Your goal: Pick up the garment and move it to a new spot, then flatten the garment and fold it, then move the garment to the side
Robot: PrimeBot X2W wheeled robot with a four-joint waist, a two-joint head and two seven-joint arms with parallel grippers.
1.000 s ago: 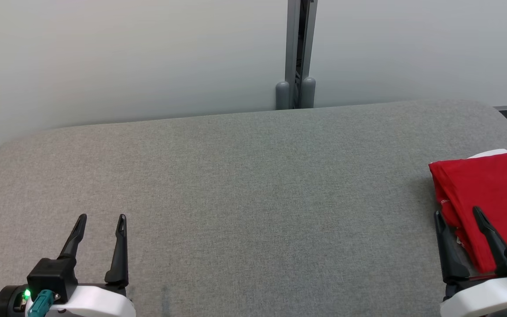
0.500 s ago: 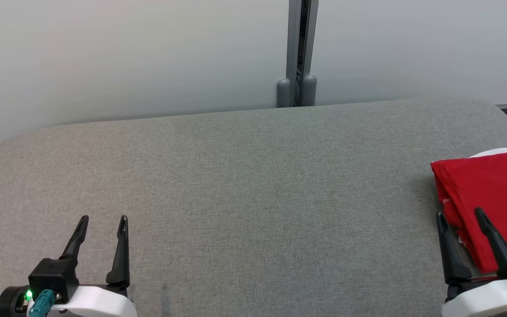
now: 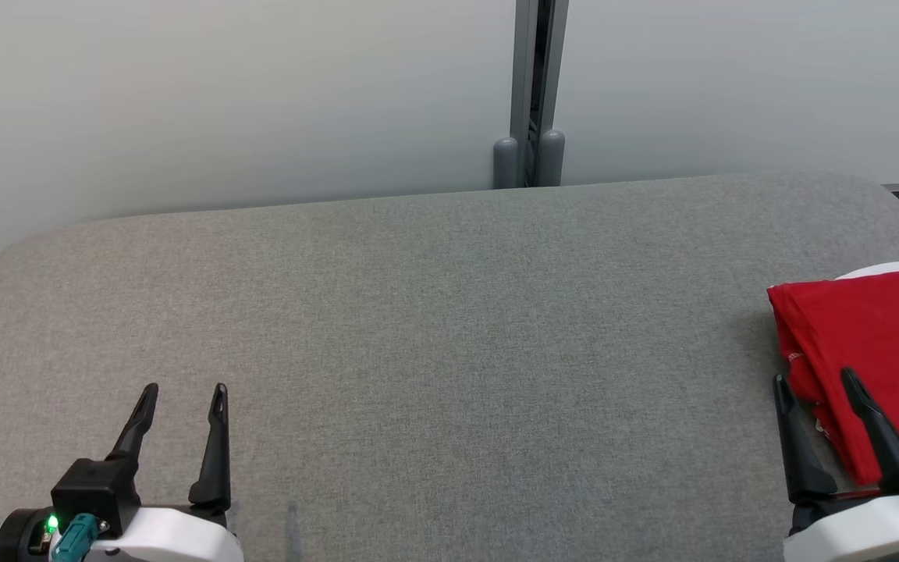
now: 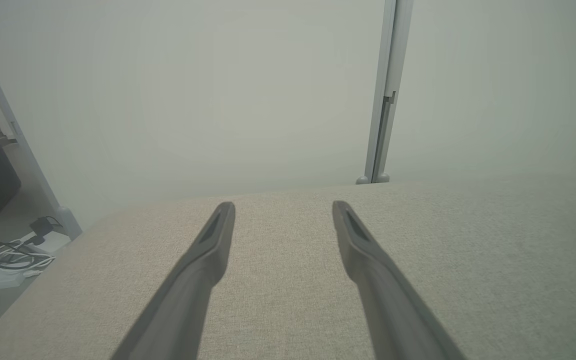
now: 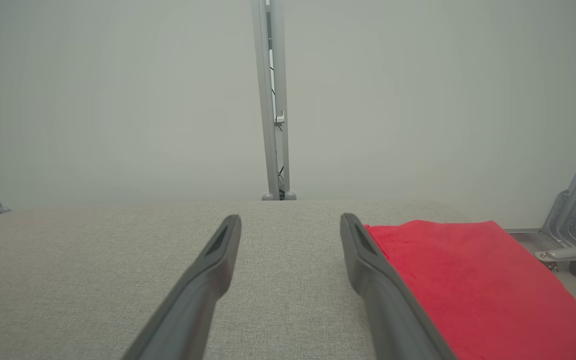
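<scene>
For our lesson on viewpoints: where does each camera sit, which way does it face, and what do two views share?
Head view: on the head, facing down at the grey table; left gripper, right gripper show.
Left wrist view: on that wrist, facing the wall; own fingers show.
Right wrist view: likewise; own fingers and red garment show.
Shared with head view: that garment.

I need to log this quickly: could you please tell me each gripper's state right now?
Left gripper: open, holding nothing.
Right gripper: open, holding nothing; the folded red garment lies beside it.
</scene>
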